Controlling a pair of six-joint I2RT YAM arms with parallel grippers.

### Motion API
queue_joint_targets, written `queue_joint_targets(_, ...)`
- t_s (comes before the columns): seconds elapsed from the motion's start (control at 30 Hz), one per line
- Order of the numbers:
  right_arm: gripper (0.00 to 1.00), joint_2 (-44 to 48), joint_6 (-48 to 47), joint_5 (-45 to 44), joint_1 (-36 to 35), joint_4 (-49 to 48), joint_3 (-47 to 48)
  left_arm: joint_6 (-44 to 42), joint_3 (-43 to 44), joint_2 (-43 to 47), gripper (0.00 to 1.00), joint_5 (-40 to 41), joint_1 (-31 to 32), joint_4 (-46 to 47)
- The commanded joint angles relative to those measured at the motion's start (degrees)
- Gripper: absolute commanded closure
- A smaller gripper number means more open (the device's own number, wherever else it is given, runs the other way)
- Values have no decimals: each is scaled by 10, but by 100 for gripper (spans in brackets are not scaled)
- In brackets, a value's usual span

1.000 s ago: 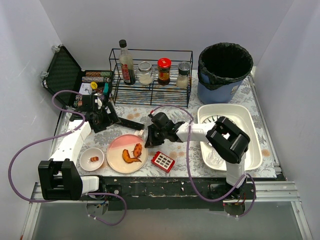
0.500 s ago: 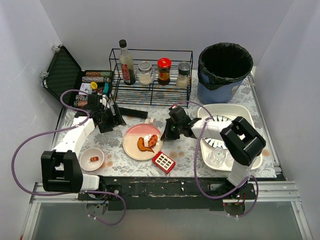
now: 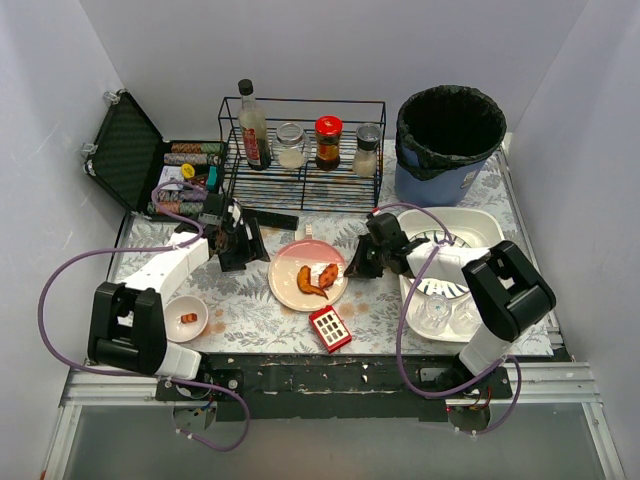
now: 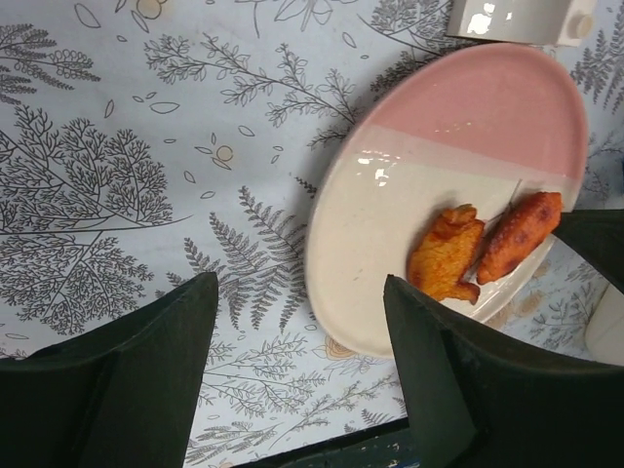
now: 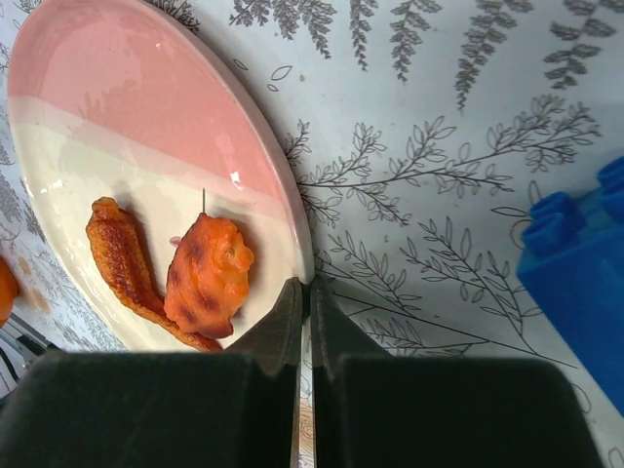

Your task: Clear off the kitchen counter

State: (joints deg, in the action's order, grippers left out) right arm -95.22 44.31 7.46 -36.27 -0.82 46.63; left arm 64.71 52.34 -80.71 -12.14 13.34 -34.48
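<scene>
The kitchen counter (image 3: 250, 300) is a fern-patterned tabletop with brown stains. On its middle is a pink-and-cream plate (image 3: 308, 275) carrying two fried orange pieces (image 5: 207, 273). My right gripper (image 3: 352, 268) is shut on the plate's right rim, and the right wrist view shows the rim pinched between its fingertips (image 5: 304, 288). My left gripper (image 3: 245, 250) stands open just left of the plate. In its wrist view the left gripper (image 4: 300, 288) holds nothing, with bare counter and the near edge of the plate (image 4: 458, 166) between the fingers.
A small white bowl (image 3: 184, 316) with a food scrap sits front left and a red-and-white block (image 3: 329, 327) front centre. A white tub (image 3: 500, 250) with glasses is at right, a black bin (image 3: 450, 135) behind it. Wire rack (image 3: 305, 150), open case (image 3: 130, 150), blue block (image 5: 575, 263).
My right gripper has pulled the plate to the right, toward the tub. The left arm has followed it to the right, and its jaws have narrowed a little.
</scene>
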Motion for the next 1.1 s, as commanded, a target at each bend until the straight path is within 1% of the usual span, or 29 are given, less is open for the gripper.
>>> queue_joint_targets(0.0,99,19,-19,0,17,-16,-22,10,-16,-8,33,25,0,20)
queue_joint_targets(0.17,99,17,-21,30,21,-45,-33,23,-38,-9,33,3,5,50)
queue_joint_targets(0.37,99,9,-18,55,23,-65,-40,47,-64,-23,35,-20,19,90)
queue_joint_targets(0.57,99,7,-17,69,23,-73,-40,65,-88,-28,44,-39,25,130)
queue_joint_targets(0.77,99,4,-15,85,24,-82,-41,73,-103,-38,49,-34,27,150)
queue_joint_targets(1.07,99,-12,-13,115,24,-101,-42,95,-129,-48,63,-39,31,186)
